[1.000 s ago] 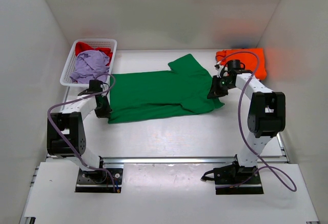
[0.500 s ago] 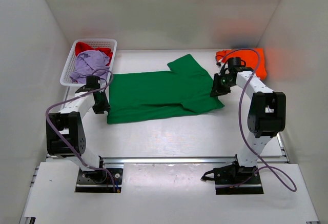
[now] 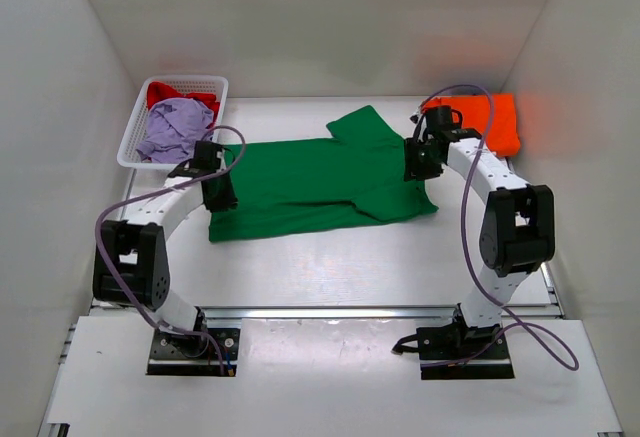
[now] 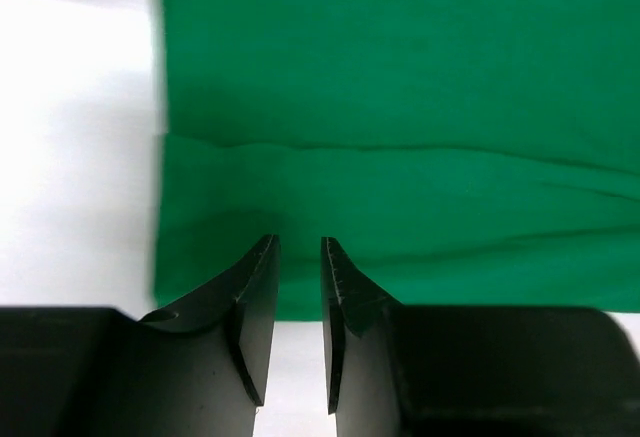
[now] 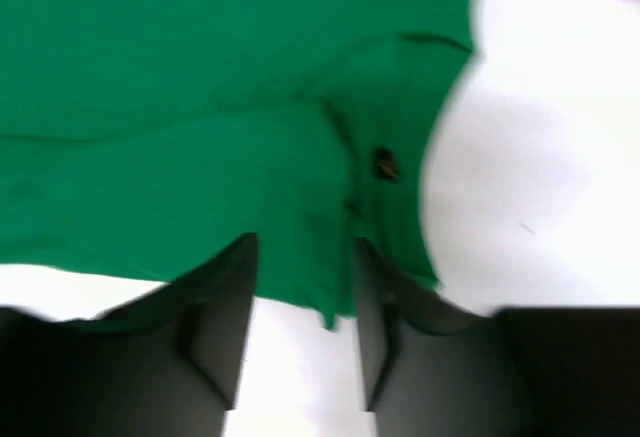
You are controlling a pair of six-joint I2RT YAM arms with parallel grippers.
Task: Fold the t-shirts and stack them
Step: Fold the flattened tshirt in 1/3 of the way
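- Left tool sat over the near-left part of the green t-shirt, close to its left edge.
- In the left wrist view its fingers stood a narrow gap apart. Nothing was pinched between them and the cloth lay flat underneath.
- Green t-shirt lay spread on the white tabletop around the middle, long side running left to right, with one sleeve pointing to the far side.
- Right tool was over the shirt's right end, near that sleeve.
- Its fingers stood clearly apart, with the green edge showing below the gap. That view was blurred, so contact with the cloth could not be told.
- Orange t-shirt lay folded at the far right, just beyond the right arm and apart from the green one.
- White mesh basket sat at the far left, holding a crumpled lavender t-shirt in front and a red t-shirt at the far end.
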